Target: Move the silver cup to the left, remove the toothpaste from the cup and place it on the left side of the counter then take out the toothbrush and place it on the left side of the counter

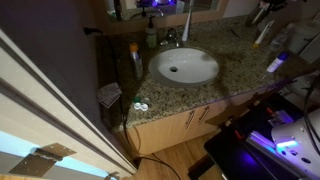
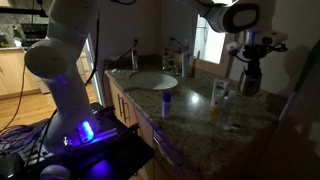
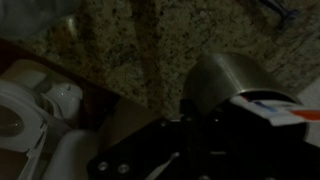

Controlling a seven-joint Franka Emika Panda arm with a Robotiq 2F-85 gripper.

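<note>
The silver cup sits between my gripper's dark fingers in the wrist view, over the speckled counter. The white toothpaste, with red and blue print, pokes out of the cup's mouth. In an exterior view my gripper hangs over the far end of the counter with the silver cup in it. In an exterior view the gripper is at the counter's far right. I cannot make out the toothbrush.
The oval white basin lies mid-counter, with a faucet behind it. A white bottle with a purple-lit cap stands near the front edge. A pale upright thing stands beside the gripper. A white toilet lies beyond the counter edge.
</note>
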